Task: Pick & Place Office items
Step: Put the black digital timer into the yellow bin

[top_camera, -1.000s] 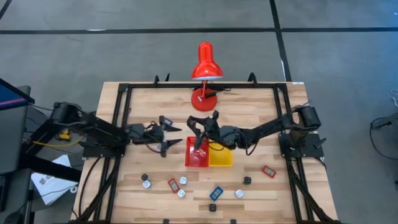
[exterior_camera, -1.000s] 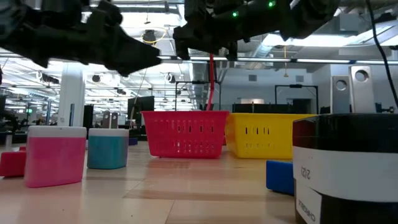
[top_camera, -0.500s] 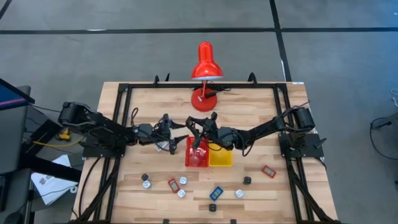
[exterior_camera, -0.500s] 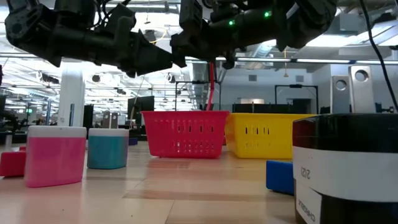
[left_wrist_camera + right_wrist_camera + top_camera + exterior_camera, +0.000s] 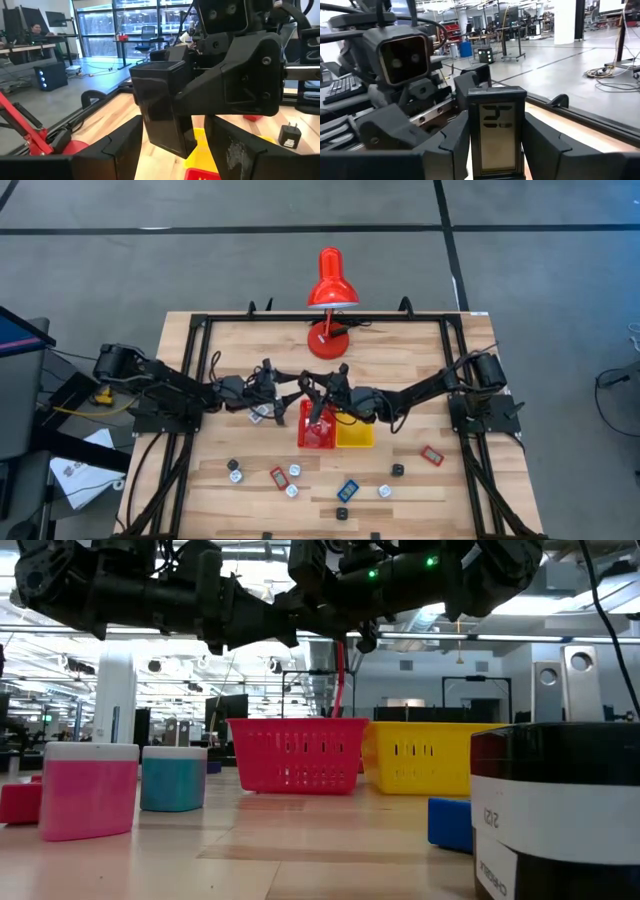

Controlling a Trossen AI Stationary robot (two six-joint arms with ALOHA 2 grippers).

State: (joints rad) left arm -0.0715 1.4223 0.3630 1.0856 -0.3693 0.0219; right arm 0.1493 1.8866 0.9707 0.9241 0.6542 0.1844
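Observation:
A black rectangular item with a grey display face (image 5: 495,135) sits in my right gripper (image 5: 495,172), up in the air over the red tray (image 5: 316,438). In the left wrist view the same black item (image 5: 162,107) shows from its back. My left gripper (image 5: 175,150) is open, and its fingers stand on either side of the item; I cannot tell whether they touch it. From above, the left gripper (image 5: 290,389) and the right gripper (image 5: 318,392) meet tip to tip. Several small office items (image 5: 347,490) lie flat on the near part of the table. My right gripper pinches the black item between its two fingers (image 5: 452,145), which lie on its two long side edges (image 5: 471,140). The fingers come roughly level from the table's right. The item is lifted clear above the red tray and stands out beyond the fingertips, its display facing the wrist camera.
A yellow tray (image 5: 355,435) adjoins the red tray on its right. The red desk lamp (image 5: 330,280) stands at the far edge. Red (image 5: 431,455), blue and black pieces and white knobs (image 5: 234,470) are scattered near the near edge. Black frame rails (image 5: 200,380) run along both sides.
My left gripper has moved toward the table's right, up to the right gripper, and its open fingers now flank the black item. The right gripper and the item have stayed over the red tray.

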